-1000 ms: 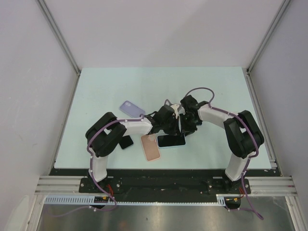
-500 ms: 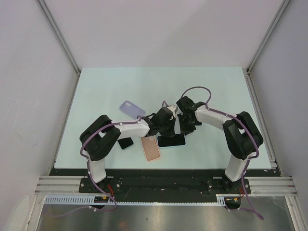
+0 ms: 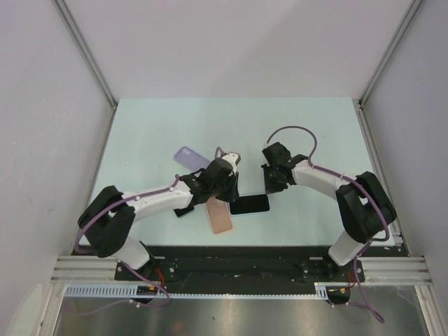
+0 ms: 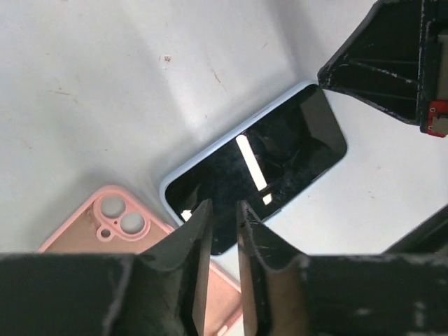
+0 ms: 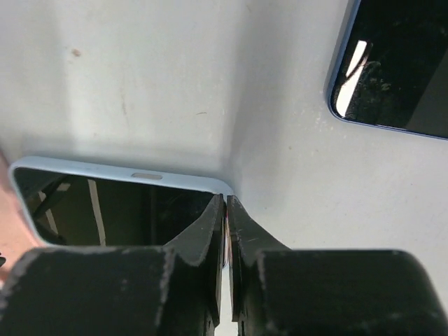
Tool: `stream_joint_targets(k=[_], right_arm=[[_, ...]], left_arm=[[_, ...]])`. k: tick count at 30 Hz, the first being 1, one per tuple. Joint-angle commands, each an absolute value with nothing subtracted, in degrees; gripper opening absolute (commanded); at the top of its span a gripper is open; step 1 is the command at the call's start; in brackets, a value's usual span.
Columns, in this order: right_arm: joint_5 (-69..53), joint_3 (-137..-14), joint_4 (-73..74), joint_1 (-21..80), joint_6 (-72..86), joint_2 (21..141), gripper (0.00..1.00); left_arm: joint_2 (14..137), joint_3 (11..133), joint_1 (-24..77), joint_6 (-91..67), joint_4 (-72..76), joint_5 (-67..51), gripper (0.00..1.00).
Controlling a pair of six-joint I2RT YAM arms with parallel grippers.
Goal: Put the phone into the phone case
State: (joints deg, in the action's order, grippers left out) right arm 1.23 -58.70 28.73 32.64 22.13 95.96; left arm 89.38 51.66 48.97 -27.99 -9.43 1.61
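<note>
Phone (image 3: 250, 204): flat on table (image 3: 315, 133), screen up, in light-blue phone case (rim visible).
Left gripper (image 4: 222, 222): fingers nearly together, empty, over phone's 9 o'clock end.
Right gripper (image 5: 225, 210): fingers together, empty, at phone's corner.
Pink case (image 3: 219, 215): touching phone's 9 o'clock side.

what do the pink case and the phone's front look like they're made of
Pink case: probably soft silicone or matte plastic; it shows an even, dull surface with moulded round camera holes and no sharp glints.
Phone: the front looks like glossy glass, mirroring a bright light strip; its pale blue rim looks like smooth plastic or rubbery case material.
</note>
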Motion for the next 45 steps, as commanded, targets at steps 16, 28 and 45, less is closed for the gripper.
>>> stream_joint_targets(k=[16, 28, 45], right_arm=[[-21.71, -47.55, 14.50, 20.57, 22.94, 73.04, 0.80], [-22.24, -46.14, 15.03, 20.65, 22.41, 73.48, 0.87], [-22.15, -45.53, 15.47, 20.65, 22.15, 74.09, 0.90]], left_arm=[[84.11, 40.17, 37.44, -31.73, 6.06, -17.14, 0.50], [89.20, 42.01, 37.70, -29.36, 6.68, -18.63, 0.47], [96.42, 43.24, 41.13, -27.60, 4.83, -16.96, 0.44]])
